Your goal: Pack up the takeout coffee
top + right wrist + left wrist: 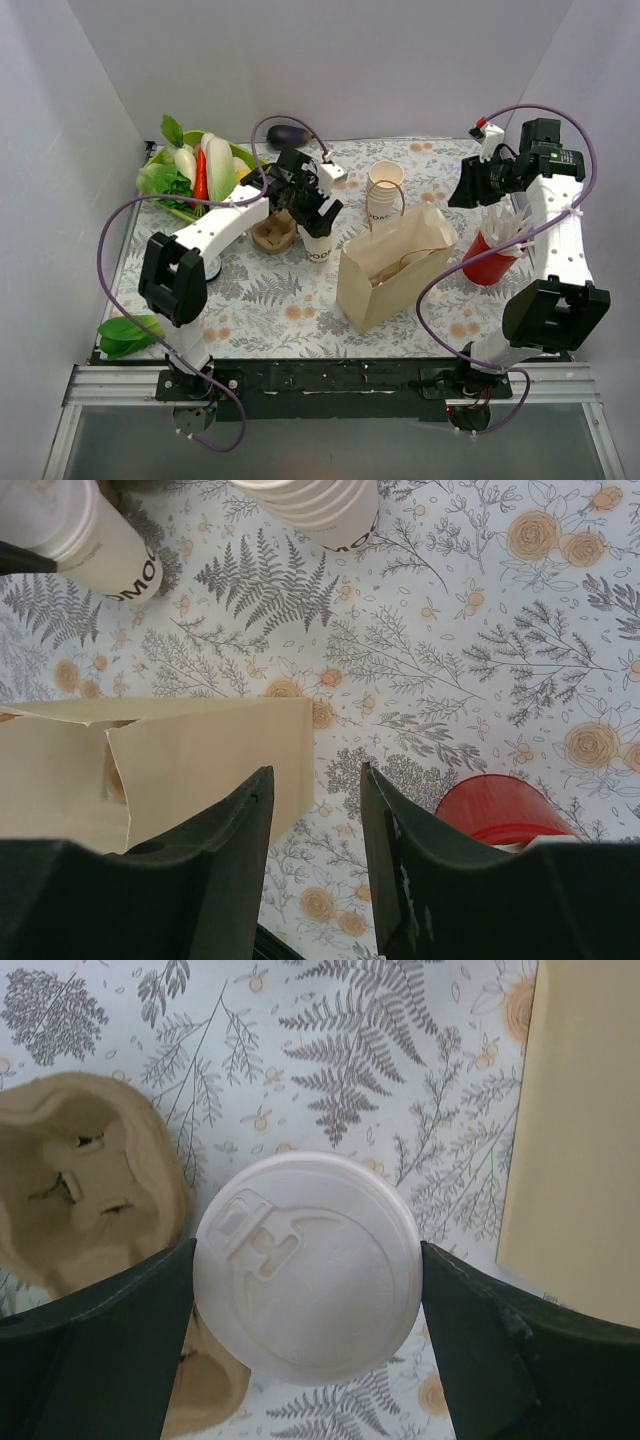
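Left gripper (308, 1250) grips the takeout coffee (310, 1290), jaws wide around it; it should keep its grip below the lid, carry the cup upright, and avoid the cup carrier (80, 1180) beside its left finger.

we see the takeout coffee (318, 243) held upright by the left gripper above the floral tabletop (270, 300). it is a cream-white paper cup with dark lettering low on its side. its white plastic lid (305, 1265) is on. from straight above the lid looks round and seated level, with a moulded sip tab toward one edge. the cup is just beside the brown pulp carrier (273, 235) and near the paper bag (395, 265), outside it.
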You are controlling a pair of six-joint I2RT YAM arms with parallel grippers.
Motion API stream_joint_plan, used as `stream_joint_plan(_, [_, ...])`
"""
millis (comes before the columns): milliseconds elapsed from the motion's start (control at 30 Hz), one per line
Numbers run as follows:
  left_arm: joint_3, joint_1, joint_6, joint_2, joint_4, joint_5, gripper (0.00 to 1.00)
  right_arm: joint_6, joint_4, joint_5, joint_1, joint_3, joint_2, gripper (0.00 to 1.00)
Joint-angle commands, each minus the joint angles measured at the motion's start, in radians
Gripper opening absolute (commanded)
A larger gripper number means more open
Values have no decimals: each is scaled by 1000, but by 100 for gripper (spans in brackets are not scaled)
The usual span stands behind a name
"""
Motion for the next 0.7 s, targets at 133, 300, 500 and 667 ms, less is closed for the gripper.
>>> stream_joint_plan(133, [-291, -10, 169, -345, 43, -33, 81, 20, 42, -37, -1, 14, 24, 48])
stream_joint_plan(300, [-411, -15, 233, -492, 40, -31, 82, 26, 62, -47, -1, 0, 24, 48])
stream_joint_plan(500, [-547, -18, 318, -599, 33, -33, 82, 51, 104, -64, -1, -31, 12, 47])
stream_joint_plan(667, [-606, -18, 336, -632, 37, -22, 82, 41, 102, -63, -1, -31, 9, 48])
